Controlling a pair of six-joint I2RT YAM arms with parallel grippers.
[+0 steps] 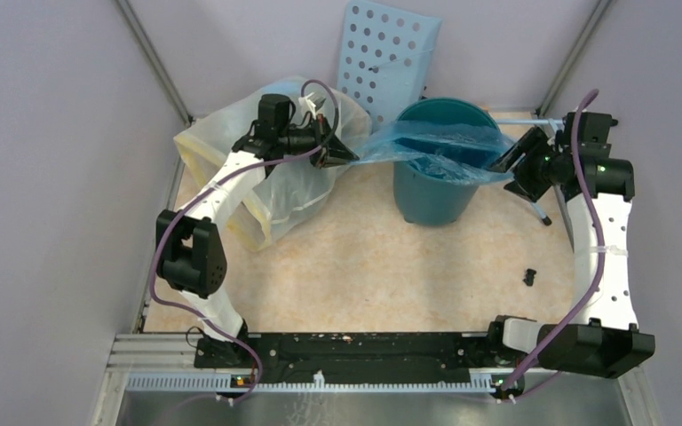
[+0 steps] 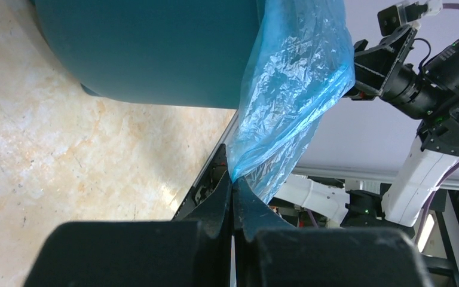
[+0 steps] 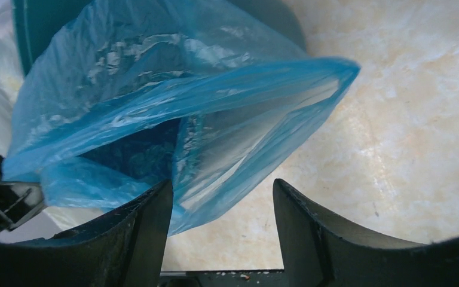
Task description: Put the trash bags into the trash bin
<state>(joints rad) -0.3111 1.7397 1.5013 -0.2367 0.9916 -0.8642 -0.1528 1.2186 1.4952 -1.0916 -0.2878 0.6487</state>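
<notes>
My left fingers (image 2: 233,188) are closed tight on one corner of the light-blue trash bag (image 2: 293,101). From there the bag stretches across the open top of the teal trash bin (image 1: 428,197). Part of it sags inside the bin, and the rest drapes over the rim toward my right side. My right fingers (image 3: 222,185) stand apart, gripping nothing. The bag's loose edge hangs between them, close to one; I cannot tell whether it touches. The bin stands upright on the table (image 1: 364,266), with a whitish bag (image 1: 271,191) beneath my left arm and a perforated panel (image 1: 384,58) behind.
</notes>
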